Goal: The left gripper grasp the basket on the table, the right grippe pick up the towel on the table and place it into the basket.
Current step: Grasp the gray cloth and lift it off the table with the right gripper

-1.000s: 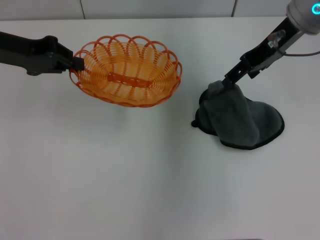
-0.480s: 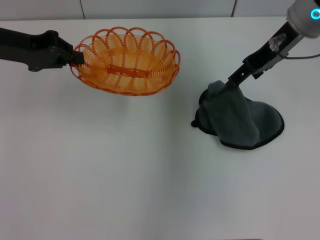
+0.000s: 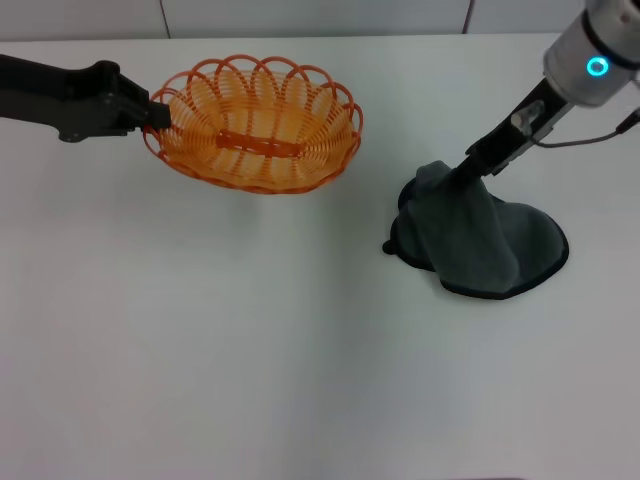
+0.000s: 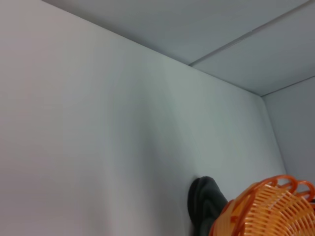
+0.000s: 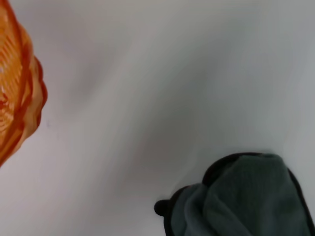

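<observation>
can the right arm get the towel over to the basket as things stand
Probably yes. The right end effector is at the towel's raised fold, seemingly pinching it. The left end effector holds the basket by its rim, mouth open, with only bare table between them.

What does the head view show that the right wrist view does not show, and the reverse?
Only the head view shows both arms: the left gripper gripping the rim of the basket, and the right gripper at the raised fold of the towel, most of which lies on the table. It also shows the whole basket and whole towel. The right wrist view adds nothing new; it shows no jaws. Both share the basket's orange edge, part of the towel and the white table between them.
</observation>
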Tool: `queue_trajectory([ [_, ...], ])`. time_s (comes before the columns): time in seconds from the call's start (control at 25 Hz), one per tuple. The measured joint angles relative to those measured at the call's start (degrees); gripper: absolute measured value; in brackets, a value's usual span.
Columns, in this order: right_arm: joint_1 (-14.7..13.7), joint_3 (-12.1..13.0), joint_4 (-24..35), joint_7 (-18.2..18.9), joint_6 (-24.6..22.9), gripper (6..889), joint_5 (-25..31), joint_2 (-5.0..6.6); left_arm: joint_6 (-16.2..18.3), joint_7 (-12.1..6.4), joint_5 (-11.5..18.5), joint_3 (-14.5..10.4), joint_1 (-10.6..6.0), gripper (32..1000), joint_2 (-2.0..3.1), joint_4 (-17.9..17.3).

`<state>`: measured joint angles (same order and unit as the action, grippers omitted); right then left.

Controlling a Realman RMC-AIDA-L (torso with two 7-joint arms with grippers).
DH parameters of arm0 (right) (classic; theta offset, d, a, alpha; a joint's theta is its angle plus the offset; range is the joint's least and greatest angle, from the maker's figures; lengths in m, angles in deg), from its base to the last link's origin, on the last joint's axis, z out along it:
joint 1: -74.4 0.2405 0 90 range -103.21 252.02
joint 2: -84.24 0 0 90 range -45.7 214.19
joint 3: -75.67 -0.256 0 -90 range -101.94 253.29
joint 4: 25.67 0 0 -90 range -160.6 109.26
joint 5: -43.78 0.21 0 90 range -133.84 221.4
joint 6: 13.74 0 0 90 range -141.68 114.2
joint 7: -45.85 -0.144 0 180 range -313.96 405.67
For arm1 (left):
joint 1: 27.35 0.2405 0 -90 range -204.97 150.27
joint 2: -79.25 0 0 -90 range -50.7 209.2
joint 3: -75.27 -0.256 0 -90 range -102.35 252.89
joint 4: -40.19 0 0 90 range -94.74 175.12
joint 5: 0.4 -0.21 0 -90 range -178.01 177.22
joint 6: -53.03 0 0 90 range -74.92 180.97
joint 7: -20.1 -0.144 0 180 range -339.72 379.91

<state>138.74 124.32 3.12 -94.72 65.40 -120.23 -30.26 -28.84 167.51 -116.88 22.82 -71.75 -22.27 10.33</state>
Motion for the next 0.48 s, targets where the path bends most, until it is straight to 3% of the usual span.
queue_trajectory([
  [0.32, -0.01, 2.95, -3.38, 1.71, -5.7, 861, 0.01, -2.29, 0.4, -0.19, -0.05, -0.05, 0.01, 99, -0.14, 0.03],
  [0.48, -0.51, 4.84, -4.06, 1.84, -8.08, 861, 0.0, -2.79, 0.48, -0.2, -0.06, -0.12, 0.02, 99, -0.16, 0.05],
])
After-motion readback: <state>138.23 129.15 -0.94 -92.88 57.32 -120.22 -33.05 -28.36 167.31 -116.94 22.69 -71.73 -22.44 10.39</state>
